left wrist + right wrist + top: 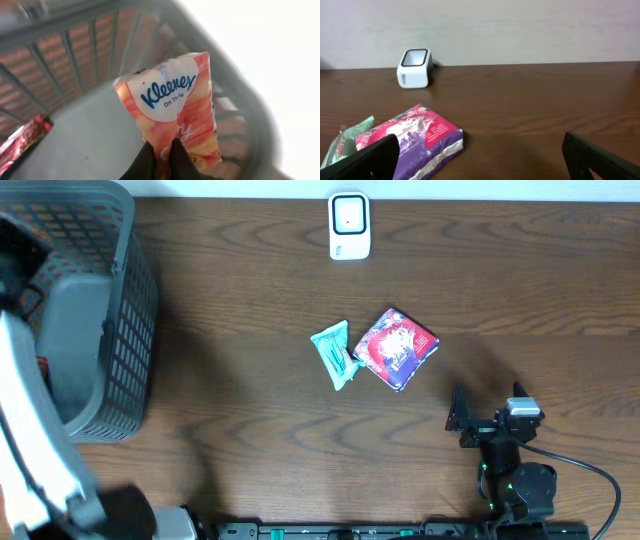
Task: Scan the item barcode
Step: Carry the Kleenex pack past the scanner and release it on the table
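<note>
Left gripper [162, 152] clenched on Kleenex pack [172, 100], lower centre, grey basket [65, 50] behind; right gripper [485, 408] spread wide, lower right.

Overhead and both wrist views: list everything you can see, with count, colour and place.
barcode scanner: 1, white, far edge of the table, near the middle
teal packet: 1, teal, mid-table
red and purple packet: 1, right beside the teal packet
basket: 1, grey mesh, left end of the table
Kleenex pack: 1, orange and white, held inside the basket
red wrapper: 1, partly seen low in the basket
table: 1, dark brown wood
left gripper: 1, black, shut on the Kleenex pack
right gripper: 1, black, open, empty, low over the table's right side
</note>
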Robot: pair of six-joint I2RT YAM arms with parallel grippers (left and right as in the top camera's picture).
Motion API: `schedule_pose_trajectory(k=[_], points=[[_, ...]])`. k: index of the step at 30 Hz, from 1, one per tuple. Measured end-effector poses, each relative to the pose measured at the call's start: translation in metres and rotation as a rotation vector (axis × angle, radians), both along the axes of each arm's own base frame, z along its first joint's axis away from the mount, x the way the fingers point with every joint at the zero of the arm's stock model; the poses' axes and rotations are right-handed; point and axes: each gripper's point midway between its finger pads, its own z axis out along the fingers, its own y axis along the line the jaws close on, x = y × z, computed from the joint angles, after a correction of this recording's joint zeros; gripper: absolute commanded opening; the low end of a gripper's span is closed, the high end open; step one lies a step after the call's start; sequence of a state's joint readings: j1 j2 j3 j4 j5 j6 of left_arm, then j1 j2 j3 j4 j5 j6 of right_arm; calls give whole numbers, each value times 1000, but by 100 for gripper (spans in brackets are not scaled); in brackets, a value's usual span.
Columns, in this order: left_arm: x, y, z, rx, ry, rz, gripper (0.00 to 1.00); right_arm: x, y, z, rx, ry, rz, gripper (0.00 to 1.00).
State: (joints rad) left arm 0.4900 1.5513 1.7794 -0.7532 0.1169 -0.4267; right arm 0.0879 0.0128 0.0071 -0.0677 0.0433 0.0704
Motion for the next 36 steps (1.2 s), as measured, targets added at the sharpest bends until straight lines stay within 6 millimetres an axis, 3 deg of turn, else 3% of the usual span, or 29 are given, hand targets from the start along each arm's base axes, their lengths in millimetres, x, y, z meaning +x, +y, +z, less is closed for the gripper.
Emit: schedule_pose_trajectory(k=[3, 7, 10, 14, 19, 23, 28, 34, 35, 36], points=[[-18, -28, 43, -10, -118, -69, 7, 0, 0, 0, 0, 0, 0, 99], [-33, -87, 76, -50, -210, -242, 7, 0, 0, 0, 0, 0, 0, 99], [-44, -147, 80, -106, -202, -406, 7, 0, 0, 0, 0, 0, 0, 99], [-53, -226, 64, -186, -119, -633, 7, 0, 0, 0, 0, 0, 0, 99], [-55, -301, 21, -235, 64, -834, 7, 0, 0, 0, 0, 0, 0, 99], [-52, -351, -34, -234, 258, -936, 7, 0, 0, 0, 0, 0, 0, 99], [-51, -402, -116, -222, 515, -1018, 7, 0, 0, 0, 0, 0, 0, 99], [-45, -443, -189, -197, 679, -1067, 8, 0, 0, 0, 0, 0, 0, 99], [-44, -447, -200, -194, 700, -1071, 16, 0, 0, 0, 0, 0, 0, 99], [-42, -451, -212, -192, 720, -1074, 35, 0, 0, 0, 0, 0, 0, 99]])
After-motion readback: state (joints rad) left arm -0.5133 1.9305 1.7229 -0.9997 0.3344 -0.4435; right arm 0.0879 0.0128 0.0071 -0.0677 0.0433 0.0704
